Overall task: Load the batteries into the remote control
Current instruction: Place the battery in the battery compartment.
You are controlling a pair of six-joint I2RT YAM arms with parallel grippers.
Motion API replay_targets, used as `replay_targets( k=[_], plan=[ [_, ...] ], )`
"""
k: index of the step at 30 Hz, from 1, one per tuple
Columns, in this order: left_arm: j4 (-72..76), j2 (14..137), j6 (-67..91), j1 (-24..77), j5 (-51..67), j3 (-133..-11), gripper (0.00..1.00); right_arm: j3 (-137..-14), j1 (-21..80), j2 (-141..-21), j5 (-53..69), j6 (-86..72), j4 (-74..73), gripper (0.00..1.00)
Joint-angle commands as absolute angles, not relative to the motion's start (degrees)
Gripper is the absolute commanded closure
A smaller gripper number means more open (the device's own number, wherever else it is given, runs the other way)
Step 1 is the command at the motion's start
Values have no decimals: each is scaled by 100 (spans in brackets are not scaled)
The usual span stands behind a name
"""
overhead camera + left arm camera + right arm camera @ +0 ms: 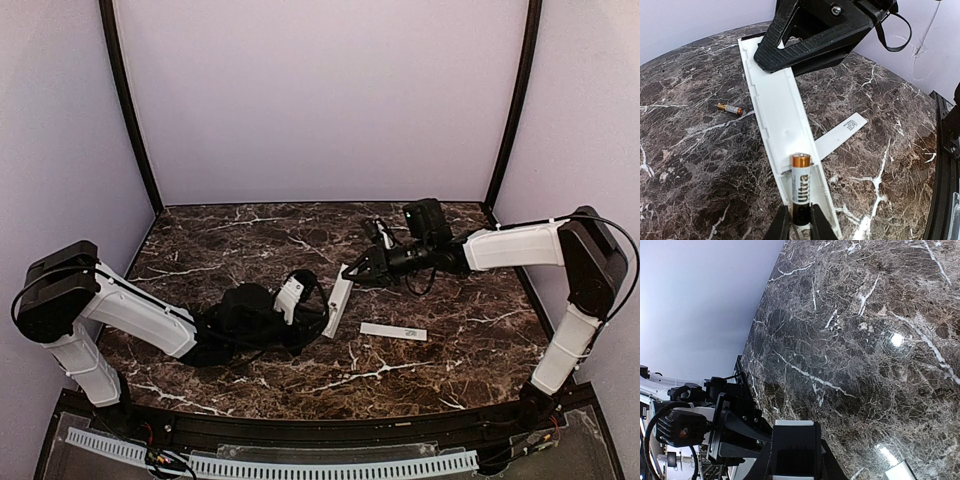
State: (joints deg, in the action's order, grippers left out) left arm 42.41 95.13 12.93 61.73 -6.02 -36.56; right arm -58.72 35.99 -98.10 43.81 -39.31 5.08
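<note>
The white remote control (776, 107) lies slanted, back side up, with its battery bay open at the near end. My left gripper (800, 221) is shut on a battery (801, 186), black and white with a gold tip, which rests lengthwise in that bay. A second battery (729, 108) lies loose on the marble left of the remote. My right gripper (792, 440) is shut on the remote's far end (792, 423). From above, the remote control (339, 298) spans between the left gripper (315, 312) and the right gripper (353, 270).
A thin white cover strip (393, 331) with grey print lies flat on the dark marble table (220, 240), just right of the remote; its near end (842, 133) lies a little clear of the remote's edge. The left arm (695, 425) fills the right wrist view's lower left.
</note>
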Motion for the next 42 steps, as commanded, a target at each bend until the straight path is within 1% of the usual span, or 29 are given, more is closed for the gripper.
replay_targets(
  k=[1,5,13,16,24,26,30,31,33,38,39,42],
  plan=[
    [3967,9558,1386,6180,-632,-3566,84,-6052,3585,-9580,4509,-3925,619,100],
    [3855,9565,1406,6179,-600,-3635,79,-6063,3586,-9601,4467,-3882,544,100],
    [3579,9578,1390,6180,-607,-3848,76,-6118,3586,-9685,4413,-3749,371,100],
    [3556,9580,1417,6183,-625,-3887,69,-6132,3586,-9687,4406,-3729,341,100],
    [3494,9544,1520,6183,-644,-3907,62,-6155,3587,-9689,4395,-3663,286,100],
    [3474,9495,1457,6180,-605,-3896,59,-6153,3588,-9702,4408,-3634,281,100],
    [3415,9269,1290,6181,-477,-3832,47,-6141,3586,-9721,4441,-3534,225,100],
    [3363,9173,1230,6184,-450,-3821,42,-6136,3586,-9732,4458,-3509,217,100],
    [3308,9017,1151,6174,-400,-3786,37,-6128,3589,-9746,4469,-3461,195,100],
    [3133,8682,946,6131,-312,-3728,33,-6091,3583,-9811,4626,-3347,268,100],
    [2994,8538,878,6111,-275,-3705,31,-6073,3583,-9819,4662,-3329,314,100],
    [2762,8078,573,5998,140,-3544,27,-6023,3586,-9860,4810,-3246,499,100]
  ],
)
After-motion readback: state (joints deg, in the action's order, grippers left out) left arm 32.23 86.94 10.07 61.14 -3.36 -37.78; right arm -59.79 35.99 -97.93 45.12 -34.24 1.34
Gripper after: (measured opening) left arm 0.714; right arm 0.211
